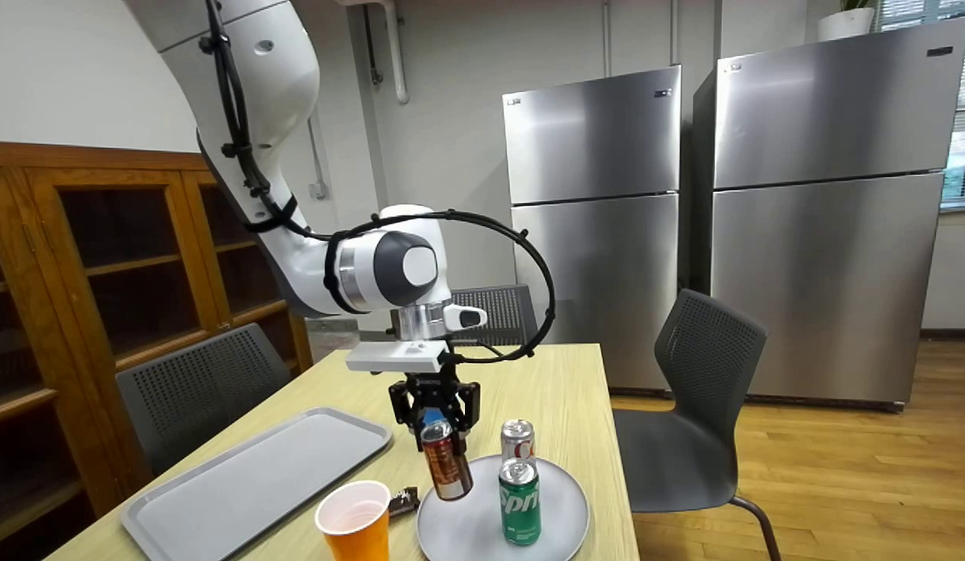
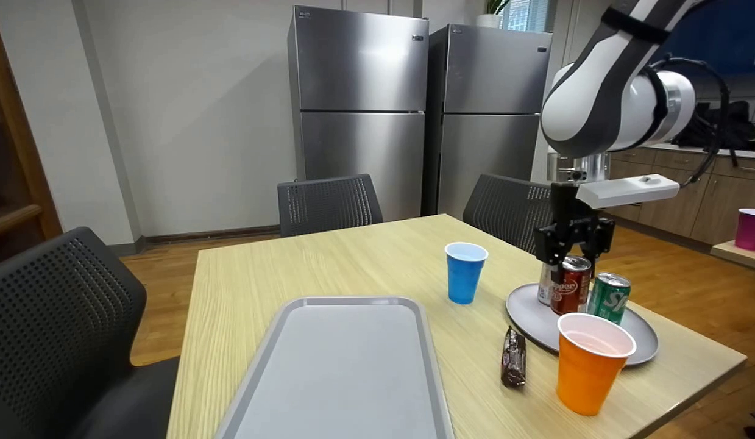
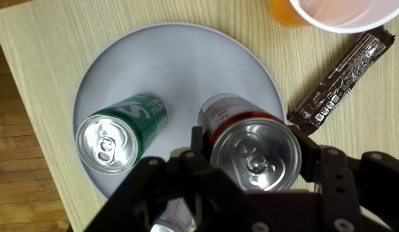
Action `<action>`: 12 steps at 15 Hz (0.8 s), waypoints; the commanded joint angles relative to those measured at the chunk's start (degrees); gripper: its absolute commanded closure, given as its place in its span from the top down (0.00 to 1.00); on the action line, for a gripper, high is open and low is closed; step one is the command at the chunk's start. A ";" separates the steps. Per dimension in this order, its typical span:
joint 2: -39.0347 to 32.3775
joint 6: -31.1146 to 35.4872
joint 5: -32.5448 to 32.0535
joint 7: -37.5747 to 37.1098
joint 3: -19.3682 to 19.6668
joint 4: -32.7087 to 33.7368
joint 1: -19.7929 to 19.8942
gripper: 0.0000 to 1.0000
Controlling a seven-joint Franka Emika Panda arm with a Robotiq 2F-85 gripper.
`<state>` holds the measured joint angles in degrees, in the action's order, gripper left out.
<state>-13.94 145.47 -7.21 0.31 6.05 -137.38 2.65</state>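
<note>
Hanging over the plate (image 1: 470,530), the arm (image 1: 295,265) points its gripper (image 1: 441,444) down, fingers (image 3: 196,138) part-spread, clasping a red can (image 1: 449,475).

Both exterior views: mid-range, looking over a pale wood-grain table (image 2: 353,262) from slightly above, facing two tall stainless-steel refrigerators (image 1: 595,234). Wrist view: close, steeply down on the round matte-grey plate (image 3: 183,71), which both exterior views also catch at a slant.
</note>
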 commanded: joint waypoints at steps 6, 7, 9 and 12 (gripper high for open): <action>-4.12 -0.47 2.64 -0.09 -0.28 3.29 1.35 0.39; -4.80 -0.65 3.06 0.09 -0.44 3.87 1.46 0.39; -6.07 -0.69 3.75 0.01 -0.59 5.02 1.54 0.39; -7.89 -0.89 4.51 -0.01 -0.62 6.73 1.52 0.39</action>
<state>-20.35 145.47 -3.77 0.25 6.06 -133.22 3.41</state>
